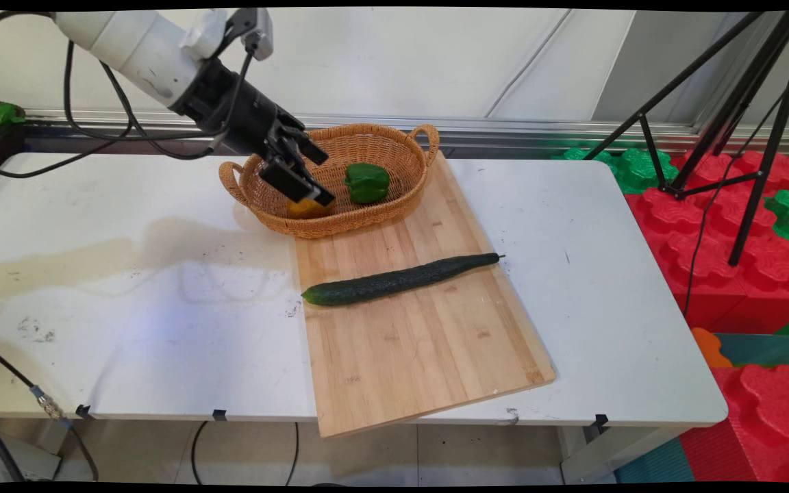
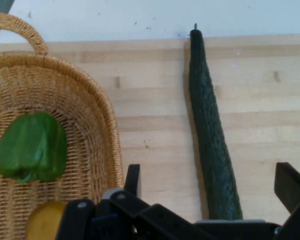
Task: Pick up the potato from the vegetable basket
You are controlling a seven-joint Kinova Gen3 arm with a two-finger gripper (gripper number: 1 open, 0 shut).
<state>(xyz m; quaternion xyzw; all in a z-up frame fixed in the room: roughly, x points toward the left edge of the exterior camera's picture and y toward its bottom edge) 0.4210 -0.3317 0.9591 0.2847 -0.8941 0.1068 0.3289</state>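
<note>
While the hand (image 1: 312, 179) hangs wide open in front of the basket (image 1: 394, 212), a yellow pepper (image 1: 304, 207) lies off to one side.

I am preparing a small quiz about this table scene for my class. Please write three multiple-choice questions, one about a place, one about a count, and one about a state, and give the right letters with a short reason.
1. Where does the cucumber lie?
A. in the basket
B. on the wooden board
C. on the bare table

2. How many vegetables are inside the wicker basket?
A. none
B. two
C. four

3. In what state is the gripper?
A. open, holding nothing
B. shut on the cucumber
C. shut on the green pepper

Answers:
1 B: the cucumber rests across the wooden board, outside the basket.
2 B: only a green pepper and a yellow vegetable are visible in it.
3 A: in the hand view the two fingers stand wide apart with nothing between them.
</note>
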